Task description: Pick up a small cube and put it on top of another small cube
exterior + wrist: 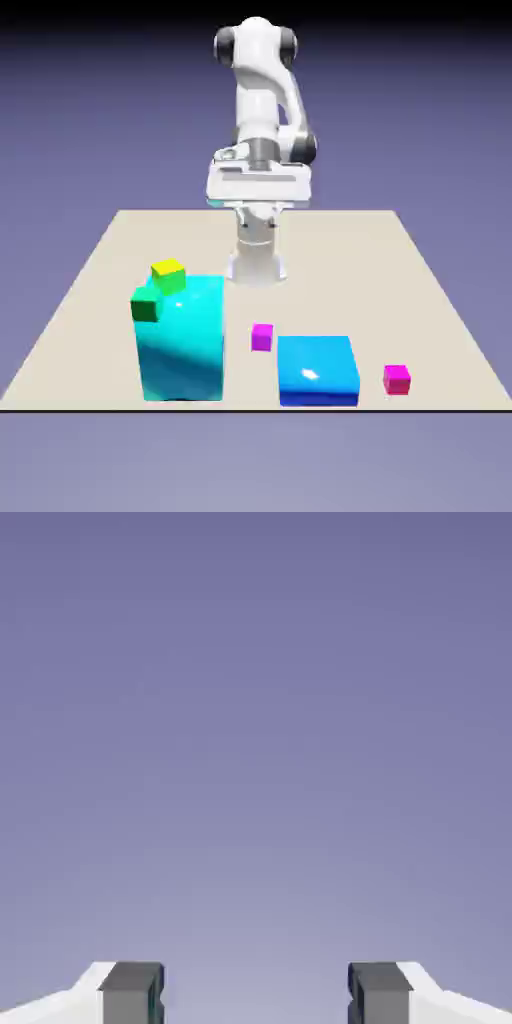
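Exterior view: bright lighting; small white glare spot on the blue block (317, 371); soft sheen on the cyan block (183, 345); backdrop (420, 130) darkens to black at the top. Hand view: evenly lit, smooth gradient, paler toward the bottom.

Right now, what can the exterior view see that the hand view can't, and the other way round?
Only the exterior view shows the table, the cyan block, the blue block, and the yellow, green, purple and pink cubes. Only the hand view shows the finger tips up close, wide apart with nothing between them. Both show the blue-violet backdrop and part of the gripper.
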Action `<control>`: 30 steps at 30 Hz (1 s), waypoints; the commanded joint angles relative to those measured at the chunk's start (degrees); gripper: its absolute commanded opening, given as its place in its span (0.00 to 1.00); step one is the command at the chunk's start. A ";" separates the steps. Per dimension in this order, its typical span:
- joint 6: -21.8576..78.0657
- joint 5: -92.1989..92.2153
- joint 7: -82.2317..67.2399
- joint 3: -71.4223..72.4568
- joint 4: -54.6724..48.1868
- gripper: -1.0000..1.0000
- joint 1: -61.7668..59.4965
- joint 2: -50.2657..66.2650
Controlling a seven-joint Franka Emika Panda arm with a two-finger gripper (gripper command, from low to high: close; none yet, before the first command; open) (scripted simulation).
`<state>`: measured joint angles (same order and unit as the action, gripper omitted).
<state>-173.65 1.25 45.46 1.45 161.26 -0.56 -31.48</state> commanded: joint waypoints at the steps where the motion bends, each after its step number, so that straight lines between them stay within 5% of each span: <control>1: 0.30 1.04 2.50 1.20 0.22 0.50 -1.03 0.98; 30: 8.80 30.54 73.21 35.28 6.37 0.50 -30.35 28.71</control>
<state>-164.84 31.79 118.67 36.73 167.63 -30.90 -2.77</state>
